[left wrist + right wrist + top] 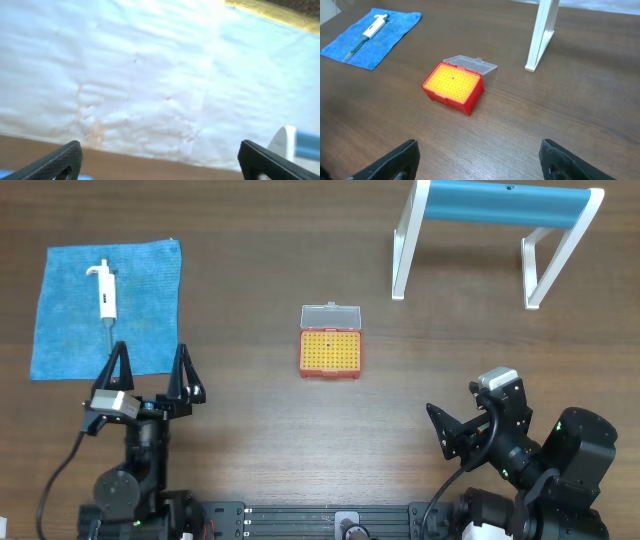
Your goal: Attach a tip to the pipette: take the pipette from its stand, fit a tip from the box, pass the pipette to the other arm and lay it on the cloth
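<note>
The white pipette lies on the blue cloth at the far left of the table, its tip end towards my left arm. My left gripper is open and holds nothing; it is raised just in front of the cloth's near edge, and its wrist camera faces the pale wall. The red tip box stands mid-table with its clear lid folded back over yellow tip rows. My right gripper is open and holds nothing, raised at the near right. Its wrist view shows the tip box, the pipette and the cloth beyond.
The pipette stand, a blue bar on white legs, is at the far right, and one of its legs stands past the box. Bare wooden tabletop lies between the arms and the box.
</note>
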